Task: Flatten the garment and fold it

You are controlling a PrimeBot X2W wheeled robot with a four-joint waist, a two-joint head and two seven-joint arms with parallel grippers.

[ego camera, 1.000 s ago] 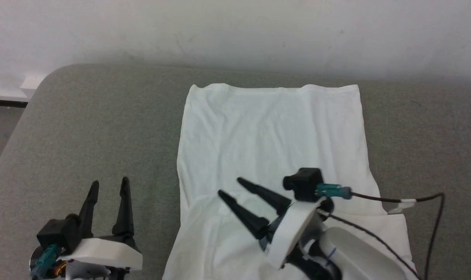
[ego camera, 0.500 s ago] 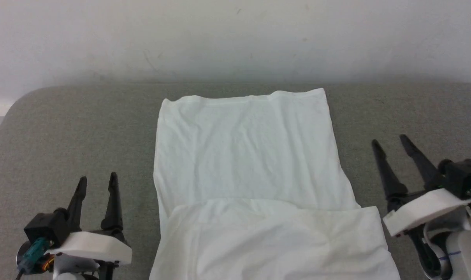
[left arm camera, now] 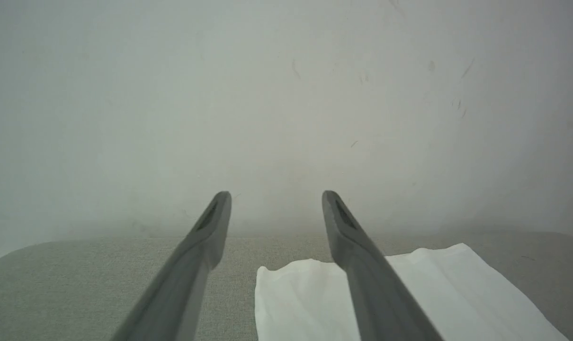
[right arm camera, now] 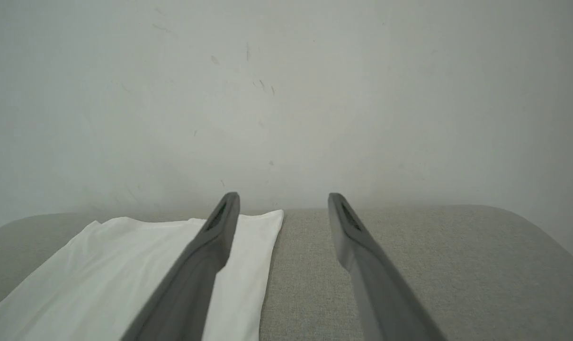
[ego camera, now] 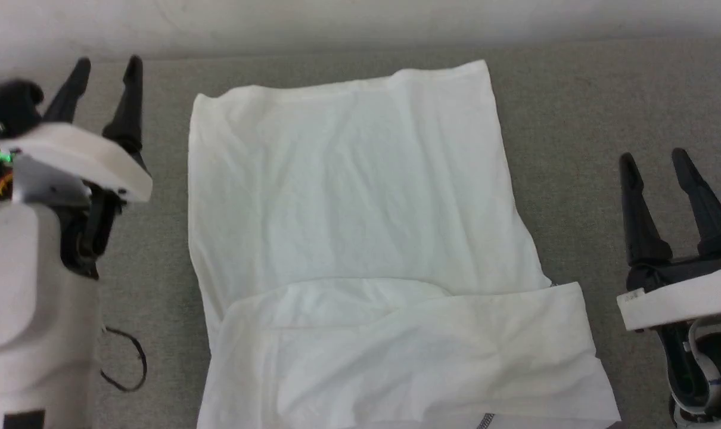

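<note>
The garment is a white T-shirt spread flat on the grey surface in the head view, with its near part folded over the body as a band. A bit of grey zigzag seam peeks out at the bottom edge. My left gripper hangs open at the upper left, beside the garment's far left corner and apart from it. My right gripper stands open to the right of the garment, holding nothing. The left wrist view has the garment's far edge below open fingers. The right wrist view has the garment on its left.
The grey padded surface meets a white wall at the back. A loose black cable hangs beside my left arm. Bare grey surface lies to the right of the garment.
My right gripper has left the garment's near fold and swung out to the right side. My left gripper has risen and moved forward. The head camera has tilted down.
</note>
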